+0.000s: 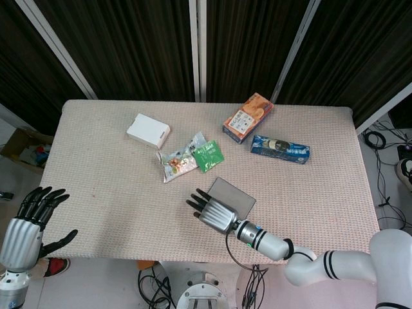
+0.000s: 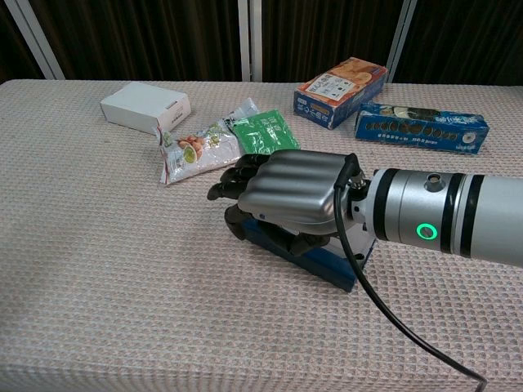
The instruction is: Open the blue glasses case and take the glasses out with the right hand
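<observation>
The blue glasses case (image 1: 234, 197) lies open and skewed near the table's front edge, its grey inside facing up. My right hand (image 1: 214, 214) lies palm down across its near left end, dark fingers stretched out past the corner. In the chest view the right hand (image 2: 286, 189) covers most of the case (image 2: 333, 265); only a strip of blue wall shows beneath it. The glasses are hidden under the hand. My left hand (image 1: 26, 225) hangs off the table's front left corner with its fingers spread, holding nothing.
Behind the case lie a snack bag (image 2: 196, 151) and a green packet (image 2: 263, 137). A white box (image 2: 145, 106) sits back left, an orange box (image 2: 341, 91) and a blue biscuit pack (image 2: 421, 126) back right. The table's front edge (image 1: 161, 259) runs close to the right hand.
</observation>
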{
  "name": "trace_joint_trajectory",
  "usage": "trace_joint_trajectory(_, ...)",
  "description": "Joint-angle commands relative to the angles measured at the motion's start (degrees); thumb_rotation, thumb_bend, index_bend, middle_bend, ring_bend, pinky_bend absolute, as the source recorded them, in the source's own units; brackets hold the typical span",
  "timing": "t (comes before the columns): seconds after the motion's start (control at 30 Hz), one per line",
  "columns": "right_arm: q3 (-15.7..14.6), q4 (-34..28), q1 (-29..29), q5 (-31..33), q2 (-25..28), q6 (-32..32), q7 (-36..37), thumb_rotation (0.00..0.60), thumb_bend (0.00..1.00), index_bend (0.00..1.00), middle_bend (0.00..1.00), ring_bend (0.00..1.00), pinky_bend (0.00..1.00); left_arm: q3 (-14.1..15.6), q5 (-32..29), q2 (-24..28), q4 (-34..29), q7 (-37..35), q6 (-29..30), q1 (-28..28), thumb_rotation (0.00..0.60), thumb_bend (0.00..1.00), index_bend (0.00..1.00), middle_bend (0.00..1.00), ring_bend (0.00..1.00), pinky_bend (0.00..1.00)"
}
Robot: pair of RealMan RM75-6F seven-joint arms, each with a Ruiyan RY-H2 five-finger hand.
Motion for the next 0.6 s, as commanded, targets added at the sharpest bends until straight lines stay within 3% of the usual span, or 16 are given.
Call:
trace_joint_trajectory(0.03, 1.1, 2.3, 0.8, 4.1, 0.1, 0.1, -2.5, 0.6, 0.85, 0.38, 0.09, 0.0, 0.0, -0.1, 0.0, -0.1, 0.1, -0.1, -0.1, -0.1, 0.6, 0.06, 0.22, 0.2, 0.12, 0.13)
trace_joint_trajectory(0.3, 2.5, 4.8, 0.3, 15.4, 3.0, 2.6, -6.0, 0.6, 0.87, 0.38, 0.1, 0.0, 0.0, -0.4, 0.1, -0.3, 0.6, -0.6, -0.4, -0.4, 0.6, 0.06, 0.22, 0.2, 0.12, 0.13)
trace_joint_trajectory(0.6, -0.5, -0.4, -3.9, 21.5, 11.1, 5.8, -2.6, 0.6, 0.83, 0.38, 0.1, 0.0, 0.0, -0.6, 0.0, -0.5, 1.0, -1.0, -1.4, -1.1, 0.6, 0.06, 0.22, 0.2, 0.12, 0.13)
